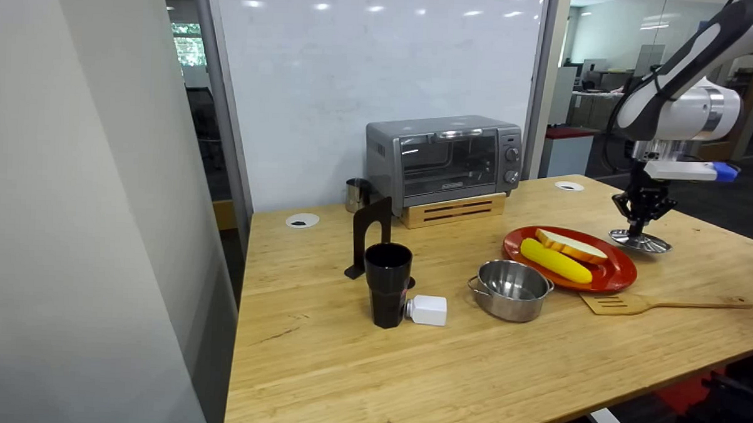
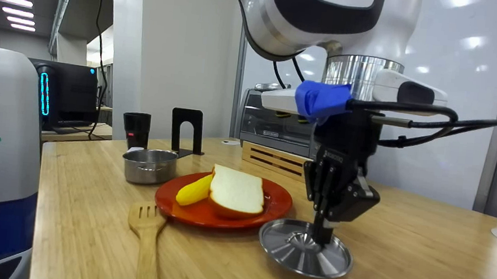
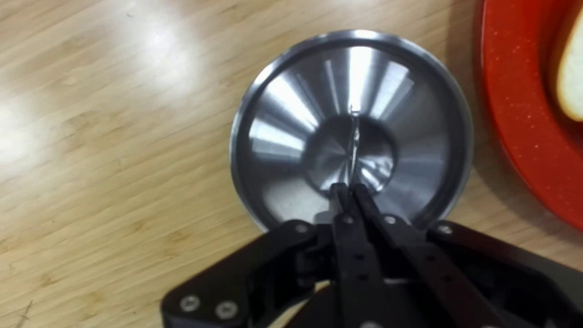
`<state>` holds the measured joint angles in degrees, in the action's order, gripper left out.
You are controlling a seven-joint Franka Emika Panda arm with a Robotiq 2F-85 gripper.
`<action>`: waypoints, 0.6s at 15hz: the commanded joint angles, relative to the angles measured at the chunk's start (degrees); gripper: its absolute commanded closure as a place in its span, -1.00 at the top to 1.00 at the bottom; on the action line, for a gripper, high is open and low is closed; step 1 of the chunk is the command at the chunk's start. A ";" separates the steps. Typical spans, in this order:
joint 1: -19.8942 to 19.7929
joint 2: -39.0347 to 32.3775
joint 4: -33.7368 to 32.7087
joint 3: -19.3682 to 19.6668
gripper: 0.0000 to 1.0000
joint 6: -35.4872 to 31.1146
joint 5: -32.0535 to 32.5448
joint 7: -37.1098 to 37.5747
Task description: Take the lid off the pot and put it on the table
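The silvery lid [image 1: 651,245] is off the pot, close over the table at the side of the red plate; it also shows in an exterior view [image 2: 285,251] and in the wrist view [image 3: 291,196]. It looks slightly tilted; I cannot tell whether its rim touches the wood. My gripper [image 3: 348,187] points down, its fingertips shut on the lid's thin central handle; it also shows in both exterior views [image 1: 636,230] [image 2: 322,237]. The steel pot [image 1: 517,308] stands open and empty on the table [image 1: 345,379], beyond the plate in an exterior view [image 2: 149,173].
The red plate [image 2: 280,199] with bread [image 2: 238,191] and yellow corn [image 2: 193,190] lies between pot and lid. A wooden spatula [image 1: 630,304] lies beside it. A black cup [image 1: 386,293], white bottle [image 1: 428,310], black bookend [image 1: 359,236] and toaster oven [image 1: 444,167] stand farther off.
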<state>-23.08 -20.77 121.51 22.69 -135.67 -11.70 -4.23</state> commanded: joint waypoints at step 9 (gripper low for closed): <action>2.98 3.92 1.69 -2.61 0.14 -0.52 9.33 1.01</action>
<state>-22.22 -21.59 120.35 20.94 -135.67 -6.47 -4.05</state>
